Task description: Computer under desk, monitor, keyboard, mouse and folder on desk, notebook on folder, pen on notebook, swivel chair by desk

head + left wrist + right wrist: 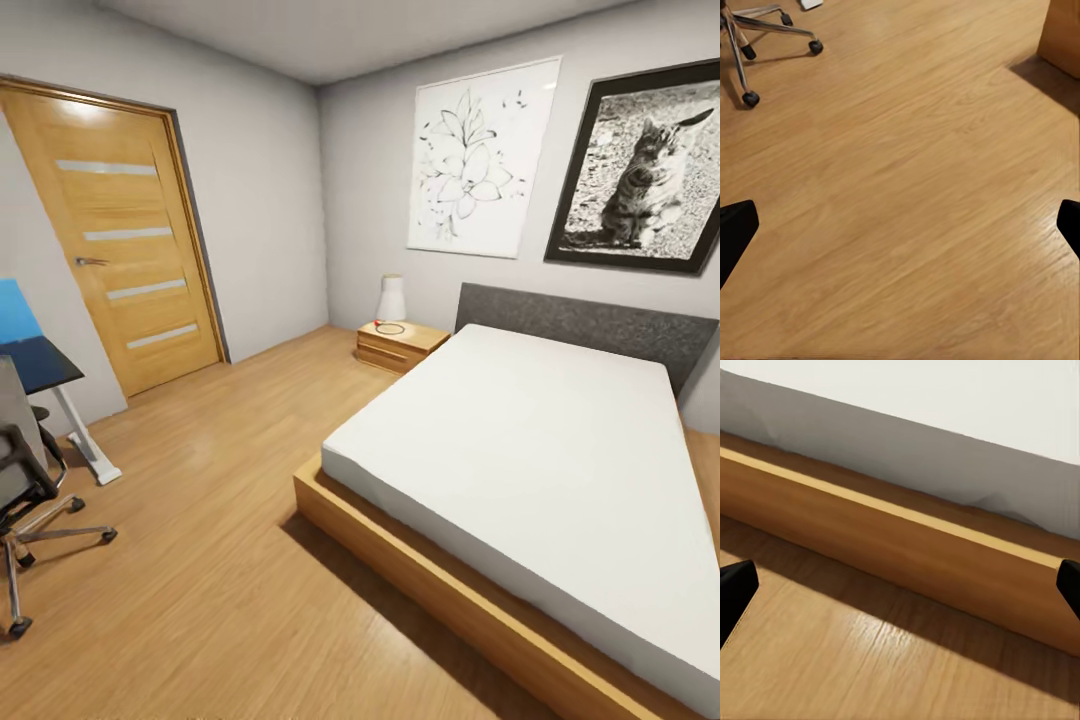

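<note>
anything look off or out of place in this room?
Nothing stands out. The bed is neat, both wall pictures hang straight, the door is closed. The swivel chair stands upright beside the desk.

The right hand (900, 589) hangs over the wood floor (847, 667), its two black fingertips (735, 585) spread wide at opposite edges of the picture with nothing between them. Ahead runs the low wooden bed frame (892, 544), casting a shadow on the floor. Above it sits the white mattress (945, 405), whose lower side looks grey, probably from shade.
</note>
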Robot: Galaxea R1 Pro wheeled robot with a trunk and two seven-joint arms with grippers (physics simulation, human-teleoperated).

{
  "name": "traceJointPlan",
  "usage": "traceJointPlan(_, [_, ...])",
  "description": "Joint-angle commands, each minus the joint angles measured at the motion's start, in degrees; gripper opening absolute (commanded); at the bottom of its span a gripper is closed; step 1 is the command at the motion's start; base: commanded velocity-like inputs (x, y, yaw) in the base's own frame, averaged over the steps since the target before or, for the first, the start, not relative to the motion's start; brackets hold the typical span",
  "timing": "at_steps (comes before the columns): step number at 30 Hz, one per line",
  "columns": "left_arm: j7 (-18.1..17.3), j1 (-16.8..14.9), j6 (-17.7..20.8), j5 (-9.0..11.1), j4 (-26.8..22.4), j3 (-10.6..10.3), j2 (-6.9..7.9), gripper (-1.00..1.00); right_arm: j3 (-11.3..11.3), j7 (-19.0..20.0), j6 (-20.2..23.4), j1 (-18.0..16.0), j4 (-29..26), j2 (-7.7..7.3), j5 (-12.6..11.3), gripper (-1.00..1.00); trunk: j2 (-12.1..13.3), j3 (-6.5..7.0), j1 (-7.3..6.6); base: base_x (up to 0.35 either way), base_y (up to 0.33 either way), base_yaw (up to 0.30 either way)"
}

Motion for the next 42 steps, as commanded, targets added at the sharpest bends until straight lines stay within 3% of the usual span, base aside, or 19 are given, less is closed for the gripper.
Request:
traceJointPlan(1, [-0.44, 0.02, -0.12, 0.29, -0.08, 0.32, -0.04, 1.00, -0.03, -0.07, -0.14, -0.03, 0.02, 0.00, 0.05, 1.00, -0.04, -0.02, 0.00, 0.000, 0.000, 0.288])
traceJointPlan(33, [-0.44, 0.02, -0.09, 0.29, -0.02, 0.32, 0.00, 1.00, -0.19, -1.31, -0.14, -0.03, 0.02, -0.55, 0.02, 1.00, -0.04, 1.15, 0.00, 0.000, 0.000, 0.278])
traceJointPlan(42, [-0.52, 0.02, -0.06, 0.29, 0.01, 0.32, 0.02, 1.00, -0.12, -1.26, -0.14, -0.03, 0.06, -0.55, -0.12, 1.00, -0.04, 1.20, 0.00, 0.076, 0.000, 0.080])
